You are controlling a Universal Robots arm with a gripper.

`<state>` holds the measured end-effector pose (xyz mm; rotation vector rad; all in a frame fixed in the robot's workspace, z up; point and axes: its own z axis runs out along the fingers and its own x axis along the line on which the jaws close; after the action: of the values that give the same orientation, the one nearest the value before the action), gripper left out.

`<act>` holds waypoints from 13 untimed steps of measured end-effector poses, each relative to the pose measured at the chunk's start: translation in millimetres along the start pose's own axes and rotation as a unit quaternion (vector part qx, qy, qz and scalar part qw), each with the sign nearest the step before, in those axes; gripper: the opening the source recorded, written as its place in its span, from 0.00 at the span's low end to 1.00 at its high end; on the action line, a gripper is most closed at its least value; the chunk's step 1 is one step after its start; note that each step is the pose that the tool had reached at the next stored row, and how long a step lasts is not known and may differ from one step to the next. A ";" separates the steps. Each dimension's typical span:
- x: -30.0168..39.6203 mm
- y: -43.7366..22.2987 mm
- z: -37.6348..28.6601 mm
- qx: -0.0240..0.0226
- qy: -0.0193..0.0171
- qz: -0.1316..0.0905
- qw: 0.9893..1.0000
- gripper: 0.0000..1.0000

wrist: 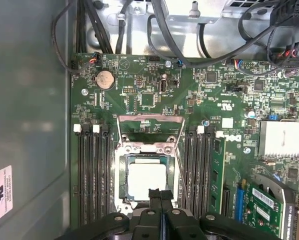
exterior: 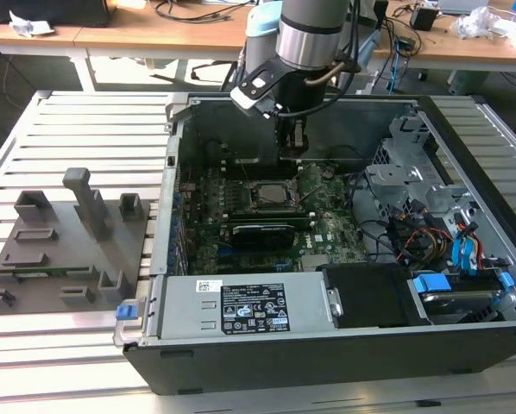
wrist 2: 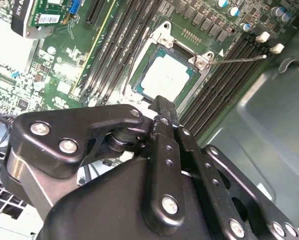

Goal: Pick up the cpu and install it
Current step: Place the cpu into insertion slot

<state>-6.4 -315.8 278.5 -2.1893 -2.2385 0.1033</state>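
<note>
wooden desks [exterior: 198, 39] line the back of the room, and in front of them a slatted metal table [exterior: 77, 121] carries a black and grey steel computer case [exterior: 327, 345] lying open, with a matte grey plastic fixture [exterior: 64, 250] beside it on the exterior view's left. the arm [exterior: 314, 34] reaches down into the case over the green motherboard [exterior: 327, 228], a stiff board crowded with small parts and long black memory slots [wrist: 92, 175]. the thin metal load plate [wrist: 149, 118] stands swung open above the socket [wrist: 122, 180], and the cpu [wrist: 147, 181] lies flat inside it, a small square with a smooth, pale, shiny metal lid and a darker rim. the gripper [wrist: 160, 194], black jointed metal with bolted links, hangs over one edge of the cpu, clear of it in the exterior view, its fingers pressed together with nothing between them. i judge the chip light, rigid and thin, its lid slick, its underside and the socket contacts easily damaged; it wants holding by two opposite edges, kept level, never squeezed hard.
</note>
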 end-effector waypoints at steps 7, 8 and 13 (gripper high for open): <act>-0.8 -1.1 -20.0 0.000 0.000 0.000 1.000 0.11; -0.9 -1.2 -22.0 0.000 0.000 0.000 1.000 0.11; -1.4 -1.8 -34.2 0.000 0.000 0.000 1.000 0.11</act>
<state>-6.4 -315.8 312.8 -2.1893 -2.2385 0.1032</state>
